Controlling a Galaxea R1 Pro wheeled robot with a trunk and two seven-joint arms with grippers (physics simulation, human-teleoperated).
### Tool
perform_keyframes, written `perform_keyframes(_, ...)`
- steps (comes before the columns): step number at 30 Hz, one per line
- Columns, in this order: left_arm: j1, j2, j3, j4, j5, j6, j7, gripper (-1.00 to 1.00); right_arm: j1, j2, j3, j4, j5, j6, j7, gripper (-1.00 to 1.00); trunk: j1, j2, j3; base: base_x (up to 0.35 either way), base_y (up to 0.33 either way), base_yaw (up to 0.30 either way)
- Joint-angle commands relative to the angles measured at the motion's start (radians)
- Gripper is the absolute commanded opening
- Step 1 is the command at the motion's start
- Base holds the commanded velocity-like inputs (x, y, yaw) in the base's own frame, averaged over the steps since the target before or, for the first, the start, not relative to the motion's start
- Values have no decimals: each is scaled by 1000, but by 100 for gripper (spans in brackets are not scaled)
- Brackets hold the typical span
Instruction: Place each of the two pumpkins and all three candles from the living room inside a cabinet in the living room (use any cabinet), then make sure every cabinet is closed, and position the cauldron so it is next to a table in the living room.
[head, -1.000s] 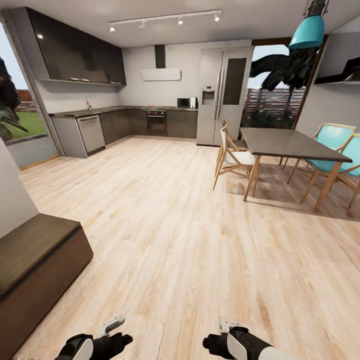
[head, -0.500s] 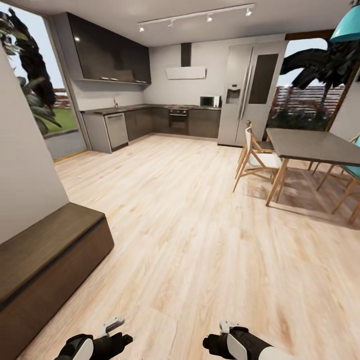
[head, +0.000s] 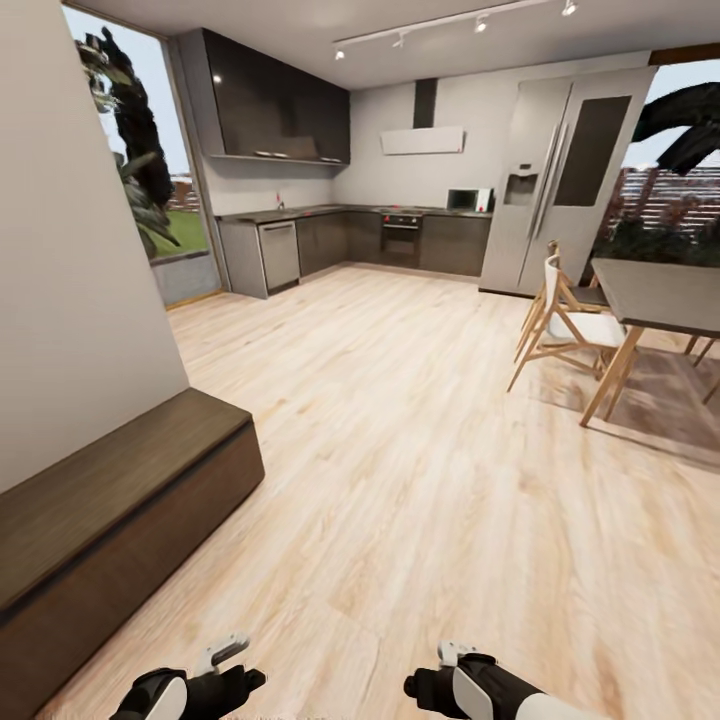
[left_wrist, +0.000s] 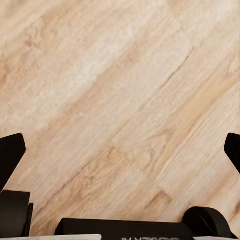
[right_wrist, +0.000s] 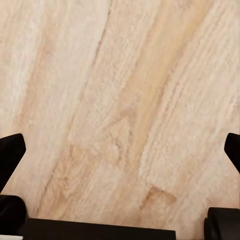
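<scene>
The low dark-brown wooden cabinet (head: 110, 510) runs along the off-white wall at the left of the head view, and the part I see has its front shut. The pumpkins, the candles and the cauldron are out of view. My left arm (head: 190, 692) and right arm (head: 470, 690) hang low at the bottom edge of the head view. In the wrist views, the left gripper (left_wrist: 120, 150) and the right gripper (right_wrist: 120, 150) are both open over bare light wood-plank floor, with nothing between their fingers.
A grey-topped dining table (head: 660, 295) with a white wooden chair (head: 565, 325) stands at the right. Grey kitchen units (head: 330, 240) and a tall fridge (head: 560, 180) line the far wall. A wide stretch of plank floor (head: 400, 450) lies between.
The whole head view has swung left: the cabinet and left wall now fill more of the picture and the dining table has slid towards the right edge. The arms keep their pose.
</scene>
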Motion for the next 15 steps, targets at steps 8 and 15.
perform_keyframes(8, 0, 1, -4, -1, 9, 2, 7, 100, -1, 0, 5, -1, -3, 2, 0, 100, 0, 0, -7, 0, -9, 271)
perform_keyframes(15, 0, 1, -4, -1, 9, 2, 7, 100, -1, -1, 5, -1, -3, 2, 0, 100, 0, 0, -14, 0, -108, 267)
